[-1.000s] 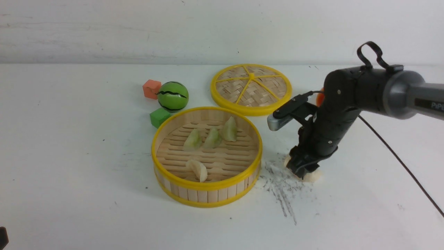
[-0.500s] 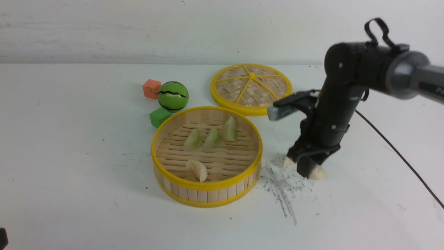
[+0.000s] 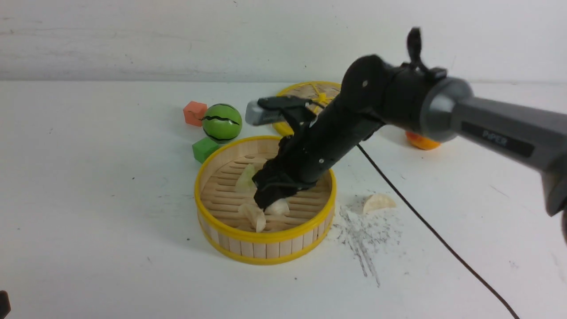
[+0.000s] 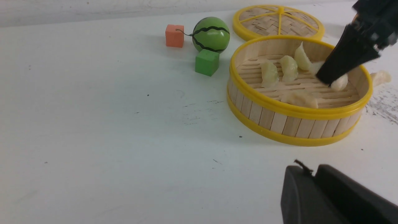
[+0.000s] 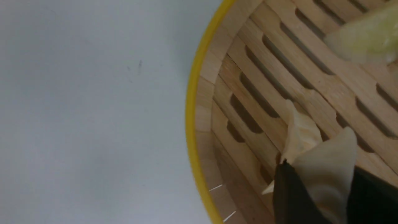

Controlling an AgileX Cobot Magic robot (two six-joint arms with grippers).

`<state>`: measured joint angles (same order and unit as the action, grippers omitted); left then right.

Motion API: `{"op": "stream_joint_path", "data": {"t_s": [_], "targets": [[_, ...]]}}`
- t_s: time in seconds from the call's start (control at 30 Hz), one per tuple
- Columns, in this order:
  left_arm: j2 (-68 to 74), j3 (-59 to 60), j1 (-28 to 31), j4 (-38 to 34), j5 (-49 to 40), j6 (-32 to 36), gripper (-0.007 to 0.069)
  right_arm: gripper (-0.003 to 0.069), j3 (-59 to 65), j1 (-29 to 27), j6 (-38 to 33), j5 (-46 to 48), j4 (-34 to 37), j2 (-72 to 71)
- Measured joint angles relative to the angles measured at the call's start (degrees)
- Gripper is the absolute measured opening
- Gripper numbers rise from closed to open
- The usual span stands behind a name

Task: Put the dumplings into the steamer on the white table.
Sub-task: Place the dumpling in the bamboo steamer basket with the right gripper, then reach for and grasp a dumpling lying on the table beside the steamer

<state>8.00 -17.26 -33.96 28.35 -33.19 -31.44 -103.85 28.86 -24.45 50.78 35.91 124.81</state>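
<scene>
1. Lowering into the steamer [image 3: 266,237], the right gripper [image 3: 270,201] has its jaws narrowed on a cream-white dumpling [image 5: 326,174]. It hangs low over the slat floor, toward 6 o'clock in the basket.
2. The held piece is just beside, perhaps touching, another cream dumpling [image 3: 254,217] that lies near the 6 o'clock wall. Three pale green dumplings [image 4: 288,67] sit in a row toward 12 o'clock.
3. One cream dumpling [image 3: 378,203] lies out on the white table [image 3: 88,199], at 3 o'clock from the steamer, by the grey scratch marks [image 3: 363,239].
4. The left gripper [image 4: 312,174] rests well apart at about 7 o'clock, its jaws together and empty.
5. Risk: if the jaws part while the held dumpling leans on its neighbour, it may tip or shove that one against the wall.
6. Risk: the fingers are deep inside the rim, so a sideways pull-out could catch the yellow edge and drag the light basket.
7. Risk: the black cable [image 3: 421,221] runs close to the last dumpling and could sweep it away as the arm swings.
</scene>
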Motion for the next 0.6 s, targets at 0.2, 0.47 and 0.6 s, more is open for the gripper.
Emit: {"op": "stream_joint_path", "data": {"t_s": [0.2,0.47,0.6], "targets": [[0.0,0.0,0.0,0.0,0.0,0.0,0.0070,0.0277,0.2,-0.2,1.9,-2.0,-0.5,1.7],[0.0,0.0,0.0,0.0,0.0,0.0,0.0078,0.0464,-1.3,-1.0,5.6,0.1,-0.6,-0.4],[0.0,0.0,0.0,0.0,0.0,0.0,0.0081,0.0479,-4.8,-4.2,7.3,5.0,-5.8,-4.1]]}}
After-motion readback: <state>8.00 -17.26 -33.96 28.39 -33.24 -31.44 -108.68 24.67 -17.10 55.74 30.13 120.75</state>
